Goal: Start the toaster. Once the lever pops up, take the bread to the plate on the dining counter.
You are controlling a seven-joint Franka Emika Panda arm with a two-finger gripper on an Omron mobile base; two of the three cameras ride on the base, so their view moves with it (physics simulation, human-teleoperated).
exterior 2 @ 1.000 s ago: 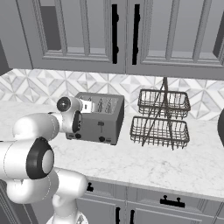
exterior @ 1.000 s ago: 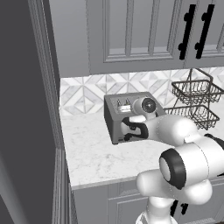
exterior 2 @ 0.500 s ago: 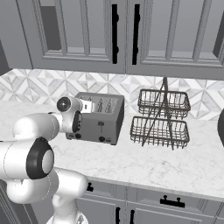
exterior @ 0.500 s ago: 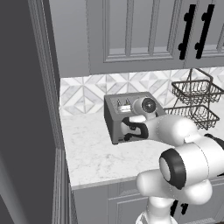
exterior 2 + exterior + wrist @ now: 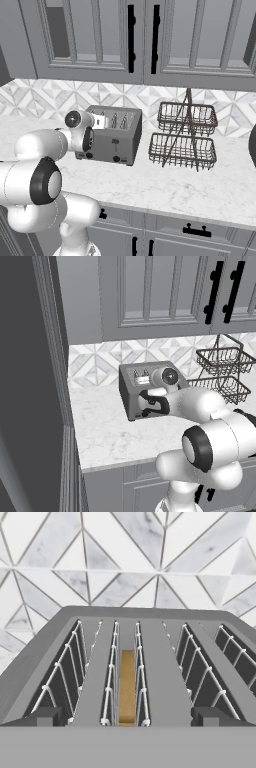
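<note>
The grey toaster (image 5: 117, 134) stands on the marble worktop against the patterned backsplash. My gripper (image 5: 150, 405) is pressed up close to the left part of its front face, hiding that side. In the hand view the gripper (image 5: 128, 717) is open, its two dark fingertips (image 5: 47, 716) wide apart at the toaster's (image 5: 160, 642) front top edge. The golden bread (image 5: 127, 687) sits low in the slot straight ahead, between the wire guides. One black lever (image 5: 115, 143) shows on the right half of the front face. The plate and the dining counter are out of view.
A two-tier black wire basket (image 5: 186, 135) stands right of the toaster, also seen as the basket (image 5: 220, 371). Grey upper cabinets (image 5: 140, 40) hang overhead. A tall dark panel (image 5: 30, 381) bounds the worktop on the left. A dark rounded object (image 5: 252, 145) sits at the far right.
</note>
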